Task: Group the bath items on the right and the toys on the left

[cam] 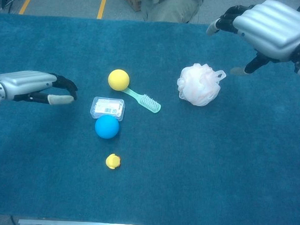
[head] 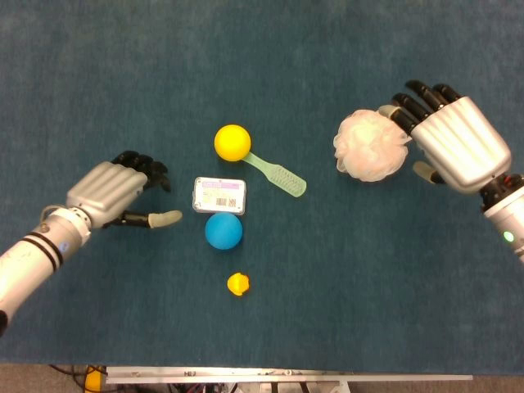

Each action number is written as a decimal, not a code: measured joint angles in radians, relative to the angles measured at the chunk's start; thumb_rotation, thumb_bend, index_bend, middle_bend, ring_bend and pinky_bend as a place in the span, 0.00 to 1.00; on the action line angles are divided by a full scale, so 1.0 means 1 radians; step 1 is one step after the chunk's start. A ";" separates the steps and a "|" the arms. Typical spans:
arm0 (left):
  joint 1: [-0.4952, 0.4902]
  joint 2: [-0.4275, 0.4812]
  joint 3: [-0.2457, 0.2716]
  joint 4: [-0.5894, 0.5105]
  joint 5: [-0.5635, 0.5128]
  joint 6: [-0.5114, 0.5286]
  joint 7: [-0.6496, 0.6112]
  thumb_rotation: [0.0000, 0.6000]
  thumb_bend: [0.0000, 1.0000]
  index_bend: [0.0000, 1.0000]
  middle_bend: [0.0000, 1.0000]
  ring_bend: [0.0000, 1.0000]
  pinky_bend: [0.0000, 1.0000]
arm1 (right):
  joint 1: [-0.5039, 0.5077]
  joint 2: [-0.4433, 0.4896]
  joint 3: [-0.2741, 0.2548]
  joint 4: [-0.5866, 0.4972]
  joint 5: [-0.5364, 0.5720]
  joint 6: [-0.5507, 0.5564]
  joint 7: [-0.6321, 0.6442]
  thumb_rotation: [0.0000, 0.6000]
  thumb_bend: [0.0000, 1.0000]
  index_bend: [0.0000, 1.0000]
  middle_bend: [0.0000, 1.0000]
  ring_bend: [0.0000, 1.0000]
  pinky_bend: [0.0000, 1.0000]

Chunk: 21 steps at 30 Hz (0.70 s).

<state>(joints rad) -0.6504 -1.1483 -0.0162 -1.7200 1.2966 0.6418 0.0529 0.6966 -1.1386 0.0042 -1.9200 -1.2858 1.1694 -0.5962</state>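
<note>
A white bath pouf (head: 370, 146) (cam: 199, 84) lies on the blue cloth at the right. My right hand (head: 452, 142) (cam: 264, 25) hovers just right of it, fingers spread, holding nothing. In the middle lie a yellow ball (head: 232, 142) (cam: 118, 79), a green hairbrush (head: 277, 173) (cam: 143, 99), a clear soap box (head: 219, 195) (cam: 108, 107), a blue ball (head: 223, 231) (cam: 107, 126) and a small yellow duck (head: 237, 284) (cam: 113, 161). My left hand (head: 119, 193) (cam: 36, 86) is left of the soap box, empty, fingers apart.
The blue cloth (head: 344, 295) covers the whole table. The table's front edge (head: 286, 377) runs along the bottom of the head view. A person's legs (cam: 168, 2) show beyond the far edge.
</note>
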 measured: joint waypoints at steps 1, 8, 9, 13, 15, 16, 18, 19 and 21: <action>-0.004 -0.012 0.001 0.002 -0.013 -0.001 0.015 0.00 0.02 0.25 0.13 0.06 0.04 | -0.003 0.001 0.001 0.004 -0.002 -0.003 0.006 1.00 0.11 0.25 0.28 0.16 0.30; -0.028 -0.089 0.015 0.017 -0.083 0.010 0.096 0.00 0.02 0.25 0.12 0.05 0.04 | -0.023 0.013 0.007 0.038 -0.019 -0.025 0.058 1.00 0.11 0.25 0.28 0.16 0.30; -0.030 -0.095 0.017 0.018 -0.087 0.013 0.103 0.00 0.02 0.25 0.12 0.05 0.04 | -0.025 0.015 0.008 0.041 -0.021 -0.028 0.064 1.00 0.11 0.25 0.28 0.16 0.30; -0.038 -0.118 0.020 0.021 -0.103 0.025 0.126 0.00 0.02 0.25 0.12 0.05 0.04 | -0.034 0.020 0.014 0.052 -0.033 -0.037 0.085 1.00 0.11 0.25 0.28 0.16 0.30; -0.043 -0.128 0.020 0.018 -0.110 0.031 0.131 0.00 0.02 0.25 0.12 0.05 0.04 | -0.039 0.022 0.017 0.058 -0.038 -0.039 0.094 1.00 0.11 0.25 0.28 0.16 0.30; -0.044 -0.132 0.020 0.016 -0.112 0.034 0.132 0.00 0.02 0.25 0.12 0.05 0.04 | -0.041 0.023 0.018 0.060 -0.040 -0.041 0.097 1.00 0.11 0.25 0.28 0.16 0.30; -0.049 -0.140 0.017 0.013 -0.116 0.037 0.132 0.00 0.02 0.25 0.12 0.05 0.04 | -0.046 0.024 0.021 0.064 -0.042 -0.044 0.104 1.00 0.11 0.25 0.28 0.16 0.30; -0.051 -0.144 0.015 0.012 -0.119 0.038 0.132 0.00 0.02 0.25 0.12 0.05 0.04 | -0.048 0.025 0.023 0.065 -0.043 -0.045 0.107 1.00 0.11 0.25 0.28 0.16 0.30; -0.057 -0.156 0.012 0.012 -0.125 0.039 0.132 0.00 0.02 0.25 0.12 0.05 0.04 | -0.052 0.027 0.025 0.067 -0.047 -0.047 0.112 1.00 0.11 0.25 0.28 0.16 0.30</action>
<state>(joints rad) -0.7077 -1.3043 -0.0045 -1.7078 1.1713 0.6806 0.1851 0.6448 -1.1116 0.0297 -1.8525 -1.3323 1.1223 -0.4846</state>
